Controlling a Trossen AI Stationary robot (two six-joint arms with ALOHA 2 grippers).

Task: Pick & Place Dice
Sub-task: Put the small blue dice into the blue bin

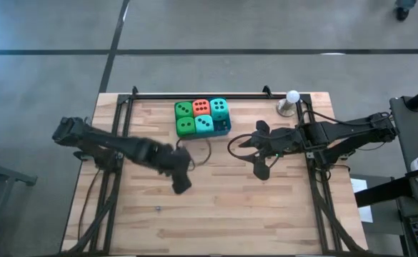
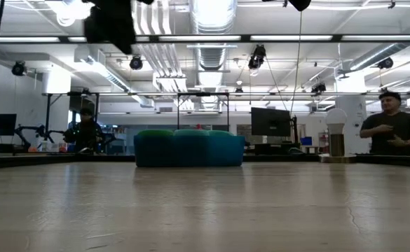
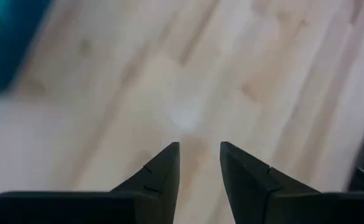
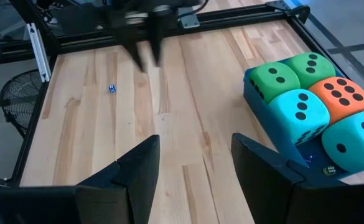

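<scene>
Dice (image 1: 202, 116): all five big ones I count sit packed in the blue tray (image 1: 225, 129), ahead of both tools; a small blue one still lies on the table, so task looks unfinished to me.
Left gripper (image 1: 182, 184): fingers slightly apart, nothing between, over bare table (image 1: 216, 207), tray off to its side.
Right gripper (image 1: 260, 149): fingers partly apart, empty, tray just beside it; I judge it clear after release.
White ball on stand (image 1: 291, 101): near the right arm, untouched.

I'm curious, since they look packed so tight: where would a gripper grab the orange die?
Probably from straight above: only the top of the orange die is free. A green die and the corner teal die flank it, and the front teal die crowds its near side. Fingers would wedge down its flanked sides.
</scene>
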